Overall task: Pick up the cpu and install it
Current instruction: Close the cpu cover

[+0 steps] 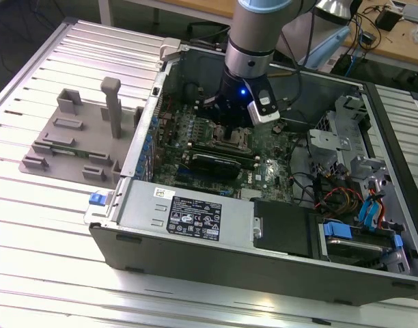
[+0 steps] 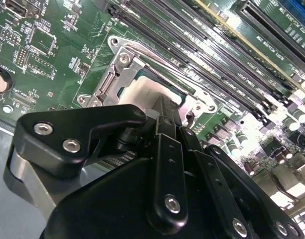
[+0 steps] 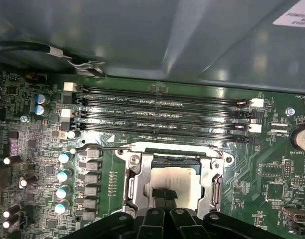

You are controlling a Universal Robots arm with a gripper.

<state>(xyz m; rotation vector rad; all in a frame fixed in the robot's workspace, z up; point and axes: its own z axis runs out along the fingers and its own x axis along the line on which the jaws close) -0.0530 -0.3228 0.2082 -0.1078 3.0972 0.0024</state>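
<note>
The cpu (image 3: 185, 180), a flat silver square, lies flat inside the open metal socket frame (image 3: 134, 174) on the green motherboard. In the second wrist view its pale top (image 2: 140, 92) shows just past my fingers, within the socket frame (image 2: 120, 62). My gripper (image 3: 163, 195) hangs over the socket, its dark fingertips close together and down on the cpu's near part. My gripper (image 2: 165, 107) covers part of the chip. In the exterior view my gripper (image 1: 231, 124) reaches down into the computer case over the socket (image 1: 231, 141).
Long black memory slots (image 3: 162, 114) run beside the socket, and capacitors (image 3: 63, 174) stand on its other side. A long black block (image 1: 212, 162) lies beside the socket. The case walls (image 1: 188, 215) surround the board. A grey fixture tray (image 1: 72, 137) sits at the exterior view's left.
</note>
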